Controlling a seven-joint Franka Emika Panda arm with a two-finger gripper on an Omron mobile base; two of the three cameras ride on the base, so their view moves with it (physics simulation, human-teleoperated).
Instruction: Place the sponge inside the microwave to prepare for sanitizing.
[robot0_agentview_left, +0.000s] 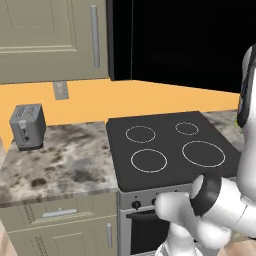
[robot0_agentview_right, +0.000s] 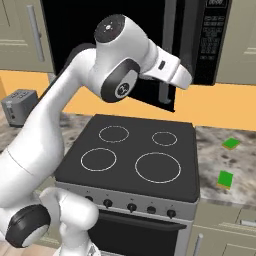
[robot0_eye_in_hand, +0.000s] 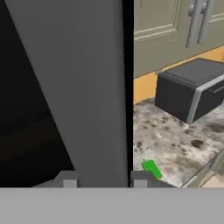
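Our pincer (robot0_eye_in_hand: 101, 179), fingers spread, straddles the microwave (robot0_agentview_right: 200, 40) door's edge (robot0_eye_in_hand: 87, 87), grasping nothing; the green sponge (robot0_agentview_right: 225, 178) waits uncollected on the counter (robot0_agentview_right: 225, 155).

Both base views overlook the cooktop (robot0_agentview_left: 170, 147); hand view hugs the microwave (robot0_eye_in_hand: 83, 92) door.

The microwave (robot0_agentview_right: 150, 45) is cut off by the top edge, and the arm covers its lower door edge. At the bottom of the hand view, the gripper (robot0_eye_in_hand: 103, 179) shows only its fingertips, the door edge between them. Whether they touch it cannot be told.
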